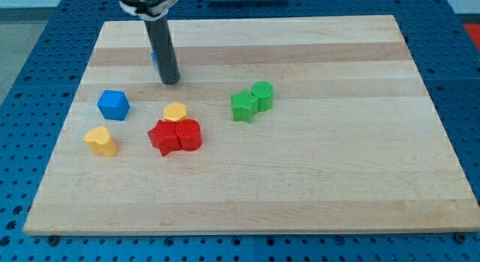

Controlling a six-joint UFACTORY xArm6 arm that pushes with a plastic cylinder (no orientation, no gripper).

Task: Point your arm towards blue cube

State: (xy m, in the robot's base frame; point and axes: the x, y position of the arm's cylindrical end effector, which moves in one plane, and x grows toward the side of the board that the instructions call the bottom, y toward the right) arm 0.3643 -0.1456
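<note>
The blue cube (113,104) sits on the wooden board at the view's left. My tip (171,82) is on the board up and to the right of the blue cube, well apart from it. A second blue block (154,60) peeks out behind the rod at its left side, mostly hidden.
A yellow block (100,140) lies below the blue cube. A yellow hexagon (175,112) touches a red star (163,137) and red cylinder (189,134). A green star (243,106) and green cylinder (262,95) sit right of centre. The board's left edge (67,134) is near.
</note>
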